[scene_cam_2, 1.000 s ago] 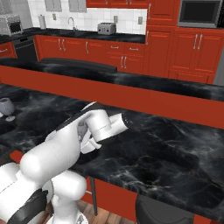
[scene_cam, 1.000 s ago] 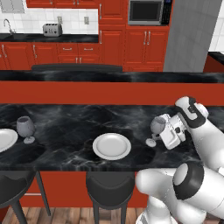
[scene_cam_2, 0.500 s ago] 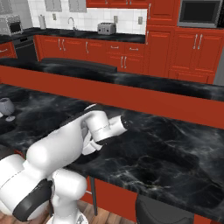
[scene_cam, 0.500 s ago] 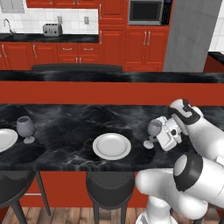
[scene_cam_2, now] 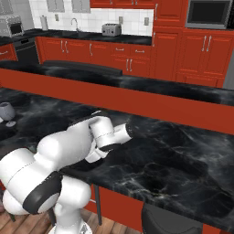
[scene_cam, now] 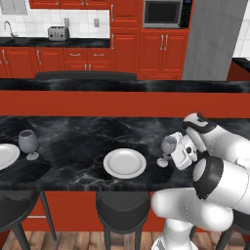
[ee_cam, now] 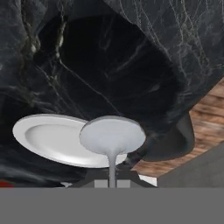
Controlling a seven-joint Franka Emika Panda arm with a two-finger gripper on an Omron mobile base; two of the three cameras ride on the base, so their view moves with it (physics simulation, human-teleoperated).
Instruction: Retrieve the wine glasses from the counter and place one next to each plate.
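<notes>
My gripper [scene_cam: 176,152] is shut on the stem of a clear wine glass [scene_cam: 168,145] just right of the middle white plate [scene_cam: 124,163] on the black marbled bar. The glass leans slightly, its foot low over the stone a short gap from the plate's rim; whether it touches I cannot tell. In the hand view, that glass's round foot [ee_cam: 112,135] sits in front of the plate [ee_cam: 52,139], the stem running down to my gripper [ee_cam: 112,182]. A second wine glass [scene_cam: 29,143] [scene_cam_2: 6,112] stands beside the left plate [scene_cam: 6,155]. The counter [scene_cam: 73,43] lies far behind.
A raised red ledge with a black top [scene_cam: 122,87] runs behind the bar. Black stools [scene_cam: 122,209] [scene_cam: 14,207] stand under the bar's near edge. On the back counter is a silver toaster [scene_cam: 58,33] [scene_cam_2: 111,30]. A microwave [scene_cam: 163,13] sits among the red cabinets.
My gripper has carried the wine glass a little left and down, closer to the middle plate. The other glass and both plates have stayed put.
</notes>
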